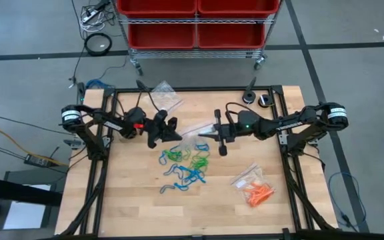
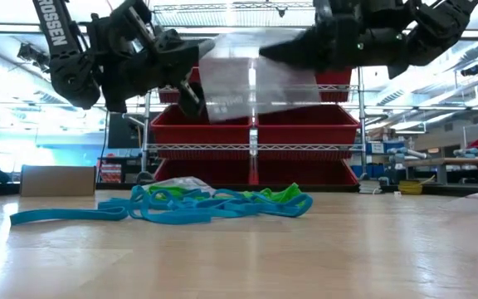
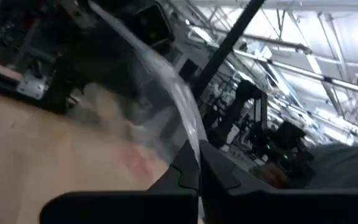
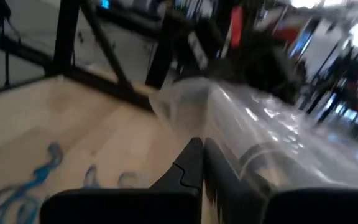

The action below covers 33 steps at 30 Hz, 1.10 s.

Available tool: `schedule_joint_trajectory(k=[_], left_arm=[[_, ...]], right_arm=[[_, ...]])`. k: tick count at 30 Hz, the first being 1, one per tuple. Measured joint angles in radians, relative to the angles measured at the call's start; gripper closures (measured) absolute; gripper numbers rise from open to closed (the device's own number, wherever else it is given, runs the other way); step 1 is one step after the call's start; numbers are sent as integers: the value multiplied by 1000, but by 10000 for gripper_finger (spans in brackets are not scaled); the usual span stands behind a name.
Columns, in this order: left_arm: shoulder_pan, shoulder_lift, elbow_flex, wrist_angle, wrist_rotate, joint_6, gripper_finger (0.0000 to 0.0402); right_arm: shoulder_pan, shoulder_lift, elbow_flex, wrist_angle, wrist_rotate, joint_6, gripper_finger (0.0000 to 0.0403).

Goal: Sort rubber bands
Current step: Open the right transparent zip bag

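Both grippers are pinched tight on one clear, crinkly plastic bag [image 1: 191,129] held above the table: the left gripper [image 1: 173,133] at one edge, the right gripper [image 1: 204,135] at the other. Below it, thin blue and green rubber bands [image 1: 185,165] lie tangled on the pale wooden table [image 1: 132,200]. Orange bands [image 1: 257,193] sit inside a second clear bag [image 1: 251,177] nearby.

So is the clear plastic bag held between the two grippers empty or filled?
Empty: the clear plastic bag shows nothing inside, pinched by the left gripper and right gripper.
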Motion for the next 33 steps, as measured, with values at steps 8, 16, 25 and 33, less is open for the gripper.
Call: schedule_joint_trajectory(k=[8,16,25,33], left_arm=[[1,0,0,-174,35,107,400],[5,-62,4,-425,71,253,400],[-13,-342,252,-1430,-216,794,401],[-145,-354,516,-1828,-593,1072,401]], right_arm=[[-1,0,0,-149,0,97,362],[-18,-4,0,-211,-8,162,319],[-53,-110,-1,-246,-61,250,290],[-63,-202,43,-308,-111,416,286]])
